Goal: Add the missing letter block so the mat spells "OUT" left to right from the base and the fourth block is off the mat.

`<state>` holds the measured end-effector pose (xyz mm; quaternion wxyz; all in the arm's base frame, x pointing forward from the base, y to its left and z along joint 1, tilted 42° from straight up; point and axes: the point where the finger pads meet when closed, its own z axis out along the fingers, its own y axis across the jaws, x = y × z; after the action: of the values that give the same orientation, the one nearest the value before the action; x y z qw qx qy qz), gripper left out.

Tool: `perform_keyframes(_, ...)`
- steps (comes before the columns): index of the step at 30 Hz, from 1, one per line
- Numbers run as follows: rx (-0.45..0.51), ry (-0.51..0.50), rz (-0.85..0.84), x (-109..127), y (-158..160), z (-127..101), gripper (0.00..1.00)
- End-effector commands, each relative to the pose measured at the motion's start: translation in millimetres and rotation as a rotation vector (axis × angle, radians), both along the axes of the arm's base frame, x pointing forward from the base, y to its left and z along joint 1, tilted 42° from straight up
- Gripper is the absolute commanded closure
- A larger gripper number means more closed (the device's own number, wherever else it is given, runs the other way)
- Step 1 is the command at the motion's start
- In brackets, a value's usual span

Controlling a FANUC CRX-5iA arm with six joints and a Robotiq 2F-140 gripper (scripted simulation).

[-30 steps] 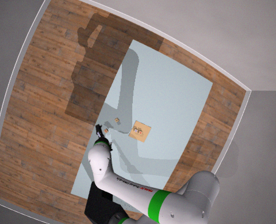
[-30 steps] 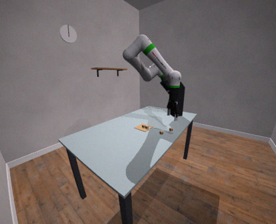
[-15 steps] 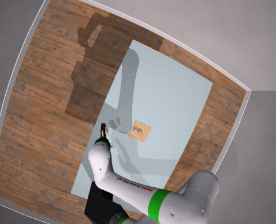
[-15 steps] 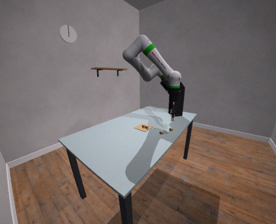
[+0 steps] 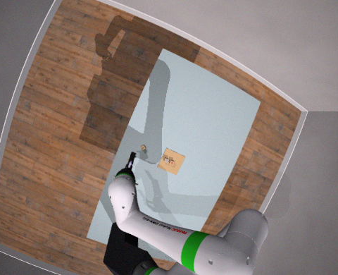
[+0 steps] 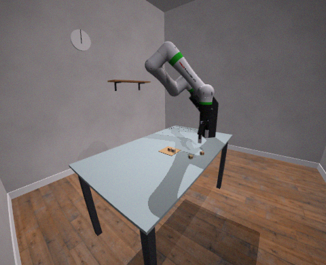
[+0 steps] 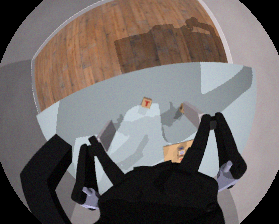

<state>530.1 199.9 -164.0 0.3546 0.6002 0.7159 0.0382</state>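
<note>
A tan mat [image 5: 179, 166] [image 6: 164, 151] [image 7: 171, 152] lies on the pale table [image 5: 204, 106] [image 6: 122, 177]. Two small letter blocks [image 5: 166, 159] [image 5: 172, 163] [image 6: 171, 149] sit side by side on it. Their letters are too small to read. One loose block [image 5: 143, 147] [image 6: 191, 156] [image 7: 147, 102] lies off the mat near the table's edge. A second loose block [image 6: 202, 153] [image 7: 180, 108] lies beside it; the overhead view hides it under my gripper. My gripper [image 5: 131, 157] [image 6: 204, 137] [image 7: 148, 117] is open and empty, hanging above that second block.
The table's long edge [image 5: 121, 141] runs close to the loose blocks, with the wooden floor [image 5: 56, 141] below. The arm [image 5: 183, 236] reaches in from the table's near end. A wall shelf [image 6: 129, 81] and a clock [image 6: 80, 39] are far off.
</note>
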Motion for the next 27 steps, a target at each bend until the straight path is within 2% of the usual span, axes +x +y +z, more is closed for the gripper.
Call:
perform_keyframes(1, 0.081, -0.064, -0.094, 0.5, -0.1, -0.7, 0.00)
perform_keyframes(6, 0.161, -0.116, -0.199, 1.1, -0.4, -1.4, 0.00)
perform_keyframes(8, 0.161, -0.116, -0.199, 1.1, -0.4, -1.4, 0.00)
perform_keyframes(9, 0.208, -0.146, -0.261, 1.4, -0.5, -1.8, 0.00)
perform_keyframes(23, 0.424, -0.287, -0.546, 3.1, -1.3, -3.6, 0.00)
perform_keyframes(25, 0.424, -0.287, -0.546, 3.1, -1.3, -3.6, 0.00)
perform_keyframes(27, 0.483, -0.325, -0.624, 3.5, -1.5, -4.1, 0.00)
